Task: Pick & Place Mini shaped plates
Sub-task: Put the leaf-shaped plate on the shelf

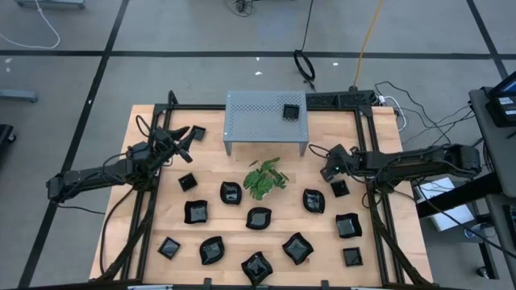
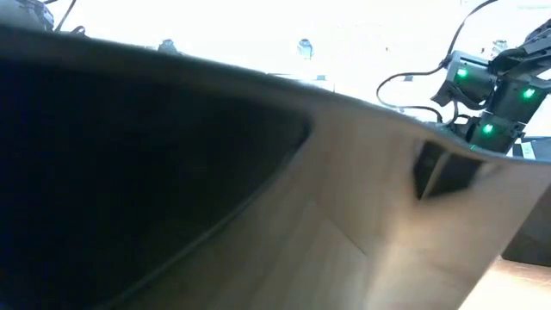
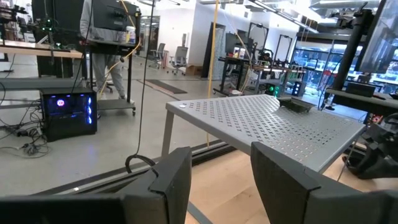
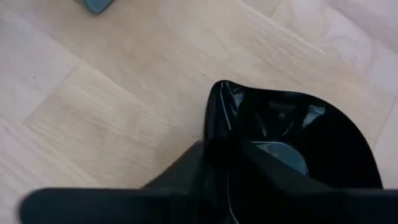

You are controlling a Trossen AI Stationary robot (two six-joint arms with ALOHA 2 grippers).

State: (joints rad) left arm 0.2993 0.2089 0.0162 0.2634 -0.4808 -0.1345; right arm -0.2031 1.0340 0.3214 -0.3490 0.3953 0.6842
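Observation:
Several glossy black mini shaped plates (image 1: pixel 258 217) lie spread over the wooden table. One more (image 1: pixel 292 111) sits on the grey perforated stand (image 1: pixel 258 121), and shows in the left wrist view as a plate (image 3: pixel 292 102) on the stand top. My right gripper (image 4: pixel 217 180) slants down near the stand's right leg, shut on a curved-rim plate (image 4: pixel 311 137); in the high view the right gripper (image 1: pixel 326 171) covers that plate. My left gripper (image 3: pixel 221 171) waits open and level at the table's far left, beside another plate (image 1: pixel 196 133). My right gripper has the plate's rim (image 4: pixel 214 124) between its fingers, one finger (image 4: pixel 273 168) inside the dish and the other (image 4: pixel 177 177) outside it. The fingers slant down from the table's right side. The plate rests on the wooden table top.
A green leafy plant (image 1: pixel 266 177) stands at the table's middle. Black frame rails (image 1: pixel 367 145) run along the table's edges. In the low view one black plate (image 2: pixel 129 189) right at the camera blocks most of the picture. A person stands in the room behind the table.

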